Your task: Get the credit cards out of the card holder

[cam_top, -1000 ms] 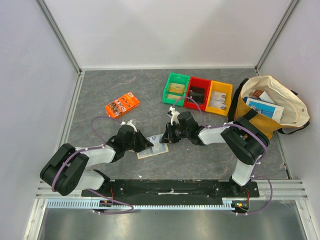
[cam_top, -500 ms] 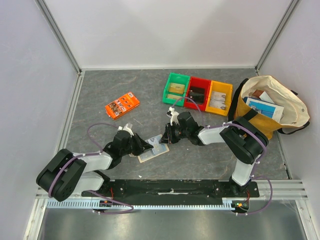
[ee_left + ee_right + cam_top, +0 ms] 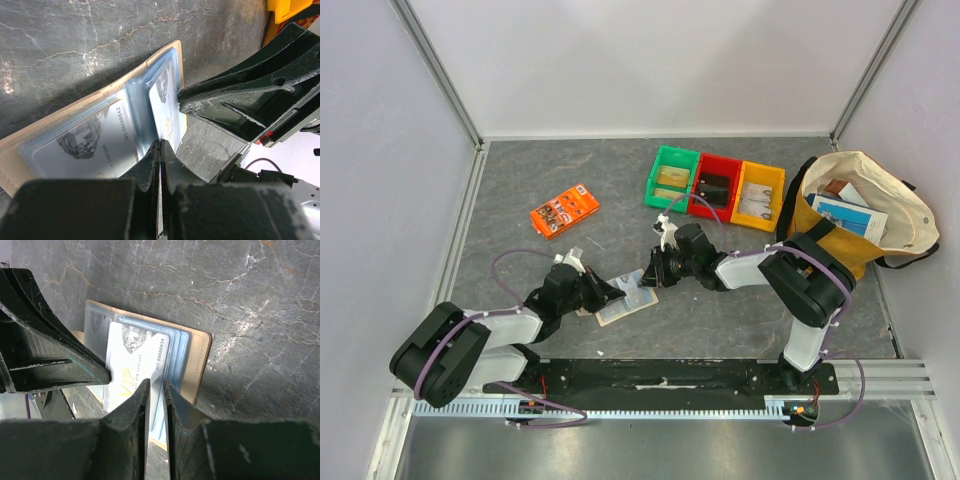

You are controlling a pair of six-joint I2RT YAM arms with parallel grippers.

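Could easily go wrong on the pull: likely to drag the whole card holder (image 3: 625, 310) across the table (image 3: 550, 180) rather than free the credit cards (image 3: 85, 145), given any slackening at the right gripper (image 3: 156, 387). Might equally catch only the clear blue sleeve (image 3: 135, 105) and no card, with a stretched or torn pocket as the probable result. Thin, slick plastic too, so prone to slipping out of a pinch by the very tips. Little room besides between the two grippers, nearly touching over the holder, hence some danger of a knock. Pictured lying open, inside up, at the near middle of the table, between the two arms, with cards tucked in their pockets. Pressed fully closed: the left gripper (image 3: 160, 147), over the holder's left half, right at the fold between two sleeves; impossible to say from the wrist view whether clamped on a card's edge, on sleeve film, or on nothing. Set at the holder's far right end: the right gripper, jaws a narrow slit apart with pale blue in the gap; hard to tell whether truly gripping. With its edge showing between those jaws: the white VIP card (image 3: 131, 367), flat on top of the blue sleeves.
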